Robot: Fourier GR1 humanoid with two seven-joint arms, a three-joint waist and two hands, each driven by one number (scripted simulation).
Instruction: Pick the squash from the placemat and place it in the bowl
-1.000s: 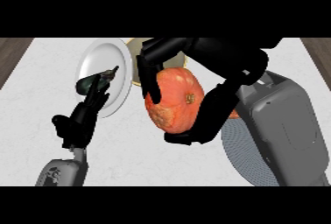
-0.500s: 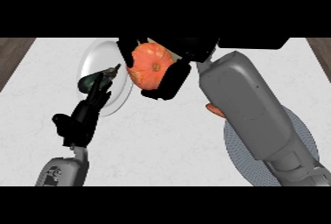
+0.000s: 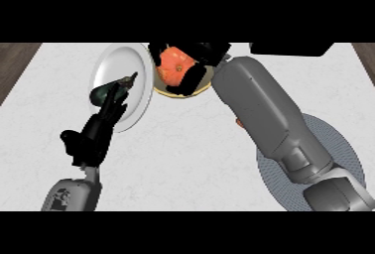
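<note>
At nine o'clock your left hand [image 3: 93, 134] rests with fingers straight and apart over the white round plate [image 3: 117, 59], while at twelve o'clock your right hand [image 3: 192, 59] is clamped around the orange squash [image 3: 173, 68] above the tan bowl [image 3: 183, 93], and the grey round placemat [image 3: 341, 149] lies at four o'clock.

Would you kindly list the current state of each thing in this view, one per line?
squash: held in the right hand, over the bowl
right hand: curled round the squash
bowl: upright, mostly hidden beneath the squash
placemat: flat, partly covered by the right forearm
plate: on the counter
left hand: open, over the plate's edge
</note>
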